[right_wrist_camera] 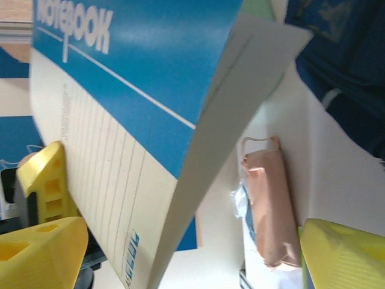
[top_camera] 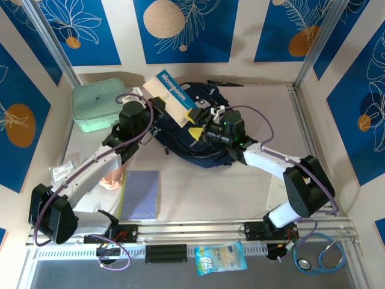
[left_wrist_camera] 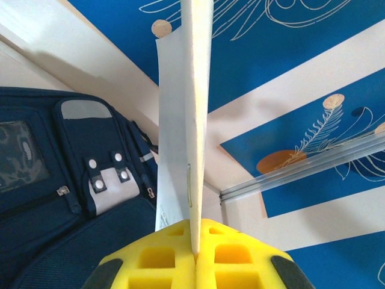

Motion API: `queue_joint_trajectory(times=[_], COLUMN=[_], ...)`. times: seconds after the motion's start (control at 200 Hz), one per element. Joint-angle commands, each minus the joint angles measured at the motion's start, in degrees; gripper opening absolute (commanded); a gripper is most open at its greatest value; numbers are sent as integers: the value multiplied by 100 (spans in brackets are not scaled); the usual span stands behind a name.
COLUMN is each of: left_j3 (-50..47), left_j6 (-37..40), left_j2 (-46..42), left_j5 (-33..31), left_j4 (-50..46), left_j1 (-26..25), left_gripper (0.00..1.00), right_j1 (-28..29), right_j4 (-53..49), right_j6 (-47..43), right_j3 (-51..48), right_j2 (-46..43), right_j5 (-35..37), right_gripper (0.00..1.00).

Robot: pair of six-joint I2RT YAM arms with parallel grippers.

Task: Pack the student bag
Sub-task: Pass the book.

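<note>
Bag: the large dark navy fabric backpack (top_camera: 198, 153) lies on the pale table (top_camera: 252, 186), near its middle and towards the back wall. Its front pocket, with grey patches and snap studs, shows in the left wrist view.
Left hand: the left hand (left_wrist_camera: 197, 256) has its yellow fingers pressed together on the thin edge of a blue and cream paper notebook (top_camera: 173, 96).
Notebook: it is held up over the backpack's left end, tilted, with the blue cover and the word "Notebook" facing up.
Right hand: the right hand (right_wrist_camera: 194, 256) sits over the backpack's middle, beside the notebook. Its yellow fingers stand wide apart, with the notebook's lower edge passing between them. Whether either finger touches the paper cannot be told.
Box: a mint green lidded plastic box (top_camera: 95, 107) stands at the table's back left, just beside the left arm.
Second book: a flat lavender notebook (top_camera: 141, 192) lies at the near left of the table, well apart from the backpack.
Pouch: a pink pouch (right_wrist_camera: 269, 211) lies flat on the table.
Front strip: a pale snack packet (top_camera: 219, 257) and a blue stethoscope (top_camera: 325, 256) lie by the arm bases.
</note>
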Motion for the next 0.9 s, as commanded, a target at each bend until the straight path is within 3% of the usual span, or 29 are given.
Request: queue_joint_trajectory(times=[0.0,0.25,0.435,0.73,0.895], left_j3=[209,-237,-675,-1120,-1094], left_j6=[-355,-789,-935,-1099,-1159], left_j2=[99,82,-161,-332,-397], left_j5=[41,103,205,341,418], left_j4=[371,332,182,334,145], left_j1=[-2,136,242,279,296], left_gripper=[0,0,0,0,0], right_j1=[31,107,-103,-40,-26], right_j4=[862,1545,1837,608,339], right_j6=[427,701,629,-303,-320], right_j3=[264,304,186,180,175], right_j2=[357,749,622,132,160], right_j5=[-332,-238,-309,-81,97], right_gripper=[90,83,71,46,31])
